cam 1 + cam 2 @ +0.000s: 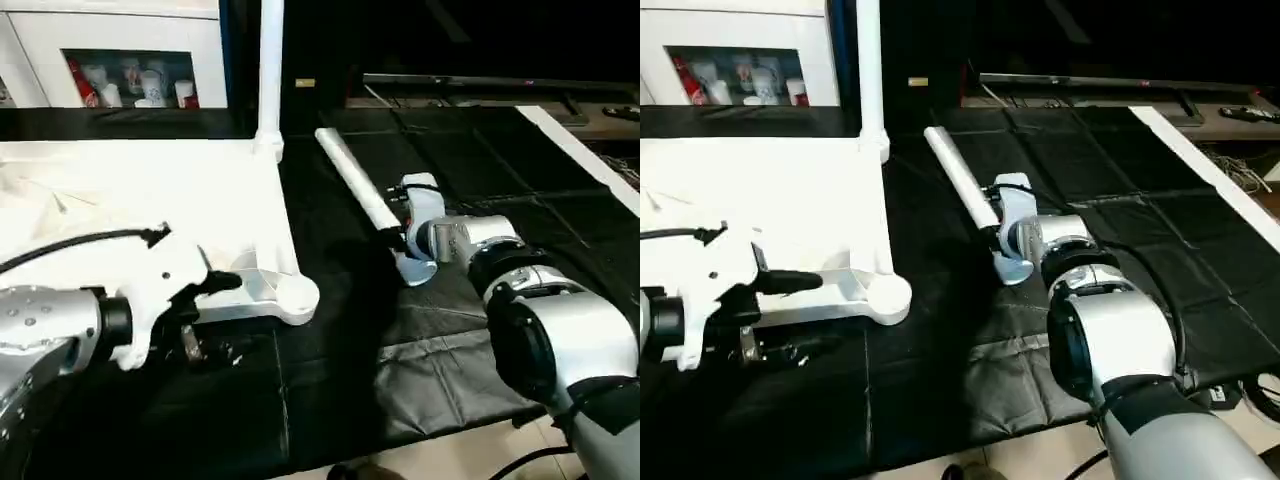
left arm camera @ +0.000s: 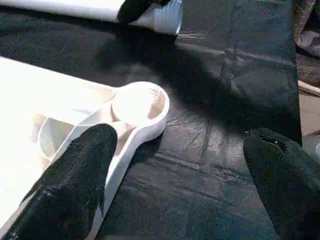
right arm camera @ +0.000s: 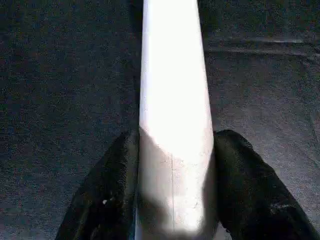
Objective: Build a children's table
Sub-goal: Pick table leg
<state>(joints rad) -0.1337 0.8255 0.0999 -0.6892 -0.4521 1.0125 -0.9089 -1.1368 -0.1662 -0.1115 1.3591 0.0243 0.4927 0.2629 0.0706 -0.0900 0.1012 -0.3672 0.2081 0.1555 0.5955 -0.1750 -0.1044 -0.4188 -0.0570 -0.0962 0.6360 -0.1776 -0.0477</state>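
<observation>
Children's table parts are seen on a black-covered desk (image 1: 480, 180): the white top (image 1: 150, 200) lies upside down at about 9 o'clock in the head view, with one leg (image 1: 270, 70) standing upright in its far corner socket at 12 o'clock and the near corner socket (image 2: 142, 105) left empty. A loose leg (image 1: 355, 180) lies on the cloth just past centre towards 1 o'clock, and it is clasped between the black fingers of the right tool (image 3: 172, 190). The left tool (image 2: 180, 185) is held wide apart beside the near corner socket, with nothing between its fingers (image 2: 75, 185).
</observation>
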